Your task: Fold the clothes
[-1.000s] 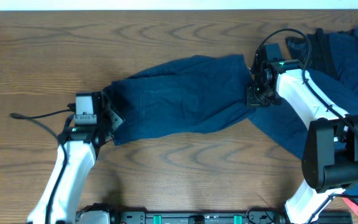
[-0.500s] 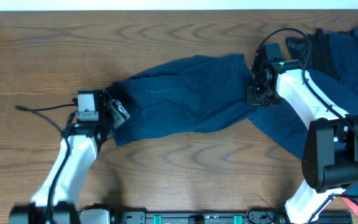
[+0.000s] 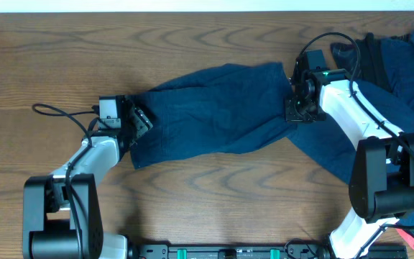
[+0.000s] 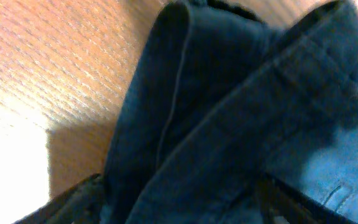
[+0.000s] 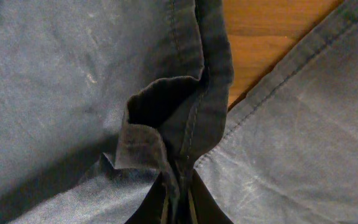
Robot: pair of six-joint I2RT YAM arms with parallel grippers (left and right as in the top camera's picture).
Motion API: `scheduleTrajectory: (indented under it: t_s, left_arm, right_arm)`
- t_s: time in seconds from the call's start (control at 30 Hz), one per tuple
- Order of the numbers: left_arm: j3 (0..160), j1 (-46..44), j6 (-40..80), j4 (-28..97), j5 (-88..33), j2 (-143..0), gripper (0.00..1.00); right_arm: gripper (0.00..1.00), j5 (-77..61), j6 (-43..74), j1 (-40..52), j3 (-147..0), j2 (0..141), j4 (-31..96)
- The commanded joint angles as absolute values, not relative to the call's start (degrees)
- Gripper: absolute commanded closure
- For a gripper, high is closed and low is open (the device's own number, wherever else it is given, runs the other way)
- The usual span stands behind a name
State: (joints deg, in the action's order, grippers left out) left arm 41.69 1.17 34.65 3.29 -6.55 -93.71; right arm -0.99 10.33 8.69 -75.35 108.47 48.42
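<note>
The left gripper (image 3: 139, 121) has swung toward 1 o'clock since a second ago and now sits on the 9 o'clock edge of the clothes (image 3: 214, 108). The right gripper (image 3: 294, 108) has not shifted. In the left wrist view the left gripper's fingers (image 4: 73, 198) stand spread and released, with a thick navy fold between them. The right gripper is clenched on bunched fabric at the 3 o'clock end. The clothes lie stretched across the middle of the table (image 3: 49, 57), with more navy fabric heaped at 2 o'clock.

Open table (image 3: 214, 198) around sprawled clothes (image 3: 214, 108)
</note>
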Motion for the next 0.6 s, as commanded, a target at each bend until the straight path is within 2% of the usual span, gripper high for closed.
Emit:
scheduleTrajectory:
  t_s: [0.0, 0.03, 0.07, 0.13, 0.37, 0.57]
  left_arm:
    - [39.6, 1.3, 35.8, 4.9, -11.3, -98.8, 0.49]
    - [39.6, 1.3, 35.8, 5.0, -11.9, -98.8, 0.59]
    - [39.6, 1.3, 35.7, 5.0, -12.4, -98.8, 0.75]
    - [39.6, 1.3, 35.6, 5.4, -13.1, -98.7, 0.94]
    - [39.6, 1.3, 36.7, 16.6, -13.0, -94.0, 0.94]
    - [40.3, 2.6, 32.6, 26.8, -12.8, -84.2, 0.94]
  right_arm:
    - [0.93, 0.2, 11.1, 8.9, -75.3, 108.0, 48.5]
    - [0.93, 0.2, 11.1, 8.9, -75.3, 108.0, 48.5]
    - [0.92, 0.2, 11.1, 8.9, -75.3, 108.0, 48.5]
    - [0.90, 0.2, 11.1, 8.9, -75.3, 108.0, 48.4]
    - [0.76, 2.6, 10.4, 8.8, -75.3, 108.0, 46.0]
    - [0.74, 24.0, 11.4, 8.6, -76.9, 107.4, 45.1]
